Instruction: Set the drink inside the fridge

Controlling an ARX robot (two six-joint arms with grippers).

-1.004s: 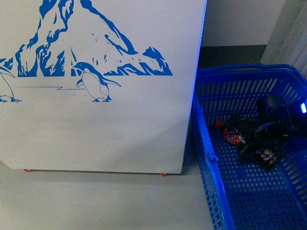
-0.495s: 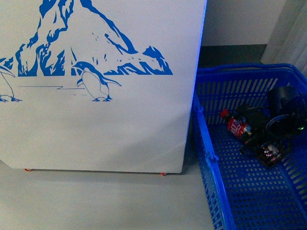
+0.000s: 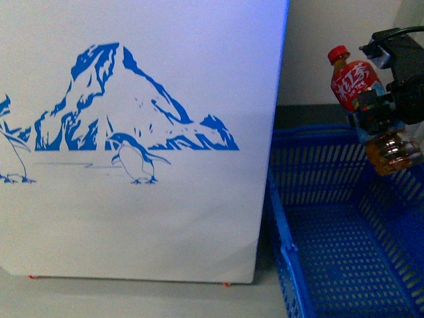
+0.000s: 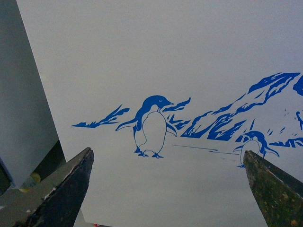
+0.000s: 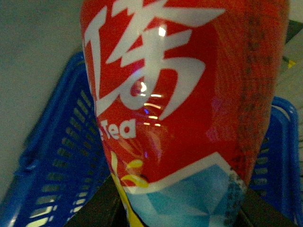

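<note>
A plain pale wall (image 3: 318, 46) stands behind the right tool (image 3: 379, 111). A dark strip (image 3: 311, 116) runs along the wall's foot, lower than the tool. Below the tool sits a blue slotted plastic crate (image 3: 283, 218). Smooth grey floor (image 3: 132, 301) spreads lower down, to the tool's left. The light is cool and even.

Glossy plastic drink (image 3: 350, 79), slotted plastic crate (image 3: 281, 218), smooth fridge (image 3: 132, 218).
</note>
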